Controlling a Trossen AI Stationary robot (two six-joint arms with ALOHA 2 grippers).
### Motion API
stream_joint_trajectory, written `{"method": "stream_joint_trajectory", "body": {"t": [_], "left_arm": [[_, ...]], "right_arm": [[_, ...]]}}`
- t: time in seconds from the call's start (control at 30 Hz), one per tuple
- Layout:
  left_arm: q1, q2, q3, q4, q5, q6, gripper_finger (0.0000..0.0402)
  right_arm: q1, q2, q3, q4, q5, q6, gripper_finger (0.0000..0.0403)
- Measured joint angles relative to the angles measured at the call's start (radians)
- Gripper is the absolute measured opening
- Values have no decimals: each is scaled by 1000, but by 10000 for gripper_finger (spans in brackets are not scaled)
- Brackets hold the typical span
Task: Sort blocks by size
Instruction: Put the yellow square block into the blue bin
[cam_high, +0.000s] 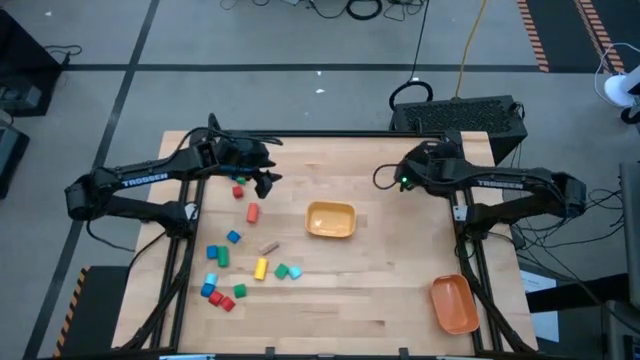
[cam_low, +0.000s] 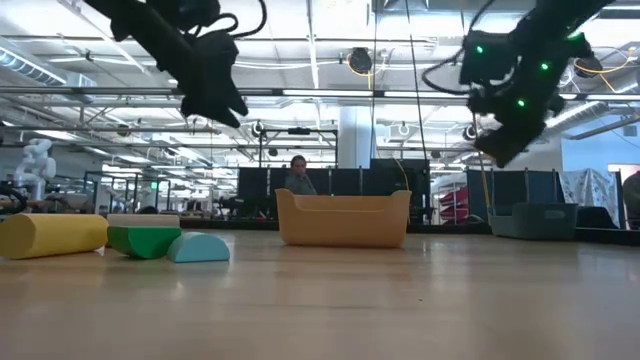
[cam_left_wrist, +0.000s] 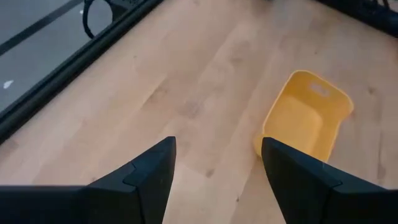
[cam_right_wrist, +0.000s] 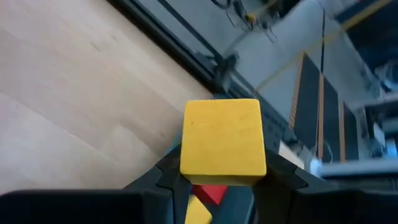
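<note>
Between the right gripper's (cam_right_wrist: 221, 180) dark fingers sits a yellow cube (cam_right_wrist: 222, 142), clamped on two opposite flat sides, held up in the air over the table's far right part; something red (cam_right_wrist: 211, 193) and more yellow show just under it, can't tell what. Cube looks like painted wood: light, rigid, smooth faces, crisp edges, so flat-side pinch is the safe hold, corners would slip. Rest of the blocks (cam_high: 240, 262) lie scattered on the left half of the wooden table (cam_high: 390, 290): small cubes and short cylinders in red, blue, green, yellow, cyan, tan; cylinders lying on their sides will probably roll, best taken across the flat ends or round flanks. Left gripper (cam_left_wrist: 214, 163) hangs above the far left of the table, near the red blocks, fingers spread apart, holding nothing. Yellow bin (cam_high: 331, 219) stands mid-table, smooth plastic, rounded rim; orange bin (cam_high: 454, 303) near the right front corner. Low view shows a yellow cylinder (cam_low: 52, 236), green block (cam_low: 143, 241), cyan half-round (cam_low: 198, 248) lying close together.
</note>
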Motion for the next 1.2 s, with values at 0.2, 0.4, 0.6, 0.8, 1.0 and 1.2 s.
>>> {"method": "stream_joint_trajectory", "body": {"t": [0.2, 0.4, 0.6, 0.8, 1.0, 1.2], "left_arm": [[4, 0, -48, -4, -13, -1, 240], [5, 0, -51, -39, -98, 0, 240], [5, 0, -51, -78, -125, 0, 240], [5, 1, -51, -113, -125, 0, 240], [5, 1, -51, -115, -137, 0, 240], [5, 1, -51, -158, -215, 1, 240]], "right_arm": [[-139, -45, -107, 89, -71, -7, 120], [-241, -50, -187, 255, -189, -100, 120], [-315, -50, -205, 303, -271, -145, 123], [-367, -50, -205, 299, -314, -148, 129], [-378, -50, -205, 299, -357, -148, 148], [-378, -50, -205, 299, -355, -148, 180]]}}
